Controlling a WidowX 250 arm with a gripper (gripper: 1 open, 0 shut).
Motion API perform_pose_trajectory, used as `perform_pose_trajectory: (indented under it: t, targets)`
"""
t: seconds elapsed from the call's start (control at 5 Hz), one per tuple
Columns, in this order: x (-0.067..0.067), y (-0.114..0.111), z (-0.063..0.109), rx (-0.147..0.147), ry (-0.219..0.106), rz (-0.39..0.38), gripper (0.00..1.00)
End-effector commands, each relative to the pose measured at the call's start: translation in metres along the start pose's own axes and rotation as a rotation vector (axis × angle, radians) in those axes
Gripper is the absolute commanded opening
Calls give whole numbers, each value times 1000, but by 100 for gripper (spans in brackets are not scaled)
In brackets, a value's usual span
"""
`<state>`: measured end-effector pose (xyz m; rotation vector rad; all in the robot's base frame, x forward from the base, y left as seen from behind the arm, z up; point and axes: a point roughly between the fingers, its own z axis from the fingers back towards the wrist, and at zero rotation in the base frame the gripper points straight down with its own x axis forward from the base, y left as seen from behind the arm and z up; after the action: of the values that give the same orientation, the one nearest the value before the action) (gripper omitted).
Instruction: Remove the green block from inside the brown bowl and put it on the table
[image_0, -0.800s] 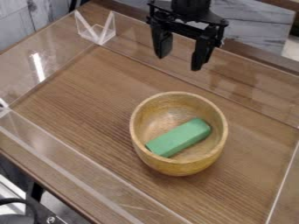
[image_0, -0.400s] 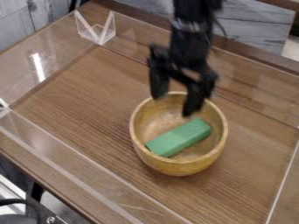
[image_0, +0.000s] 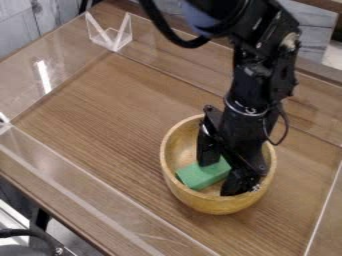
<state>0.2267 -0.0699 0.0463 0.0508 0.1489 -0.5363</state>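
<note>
1. I see the table, a brown wood-grain top with darker streaks, filling most of the view. Low clear acrylic walls border it, and a folded clear piece stands at the far left corner.

2. I note the robot arm, black, entering from the top of the picture and reaching down toward the lower right of the table.

3. I find the brown bowl standing upright on the table at lower right. It is light wood with a thick rim; its near wall and left rim are clear to me, while the arm covers much of its right interior.

4. I read the gripper as pointing straight down into the bowl, its two fingers spread wide apart, one on each side of the block.

5. I locate the green block inside the bowl, lying on its floor between the fingers. Only its left end shows. From this angle I cannot confirm whether the fingers touch it; nothing appears gripped.
</note>
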Motion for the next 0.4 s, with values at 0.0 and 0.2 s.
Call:
perform_pose_trajectory:
  t: [0.0, 0.2]
  targets:
    - [5, 2, 6, 11, -52, -17, 0]
    - [4, 3, 4, 1, -53, -14, 0]
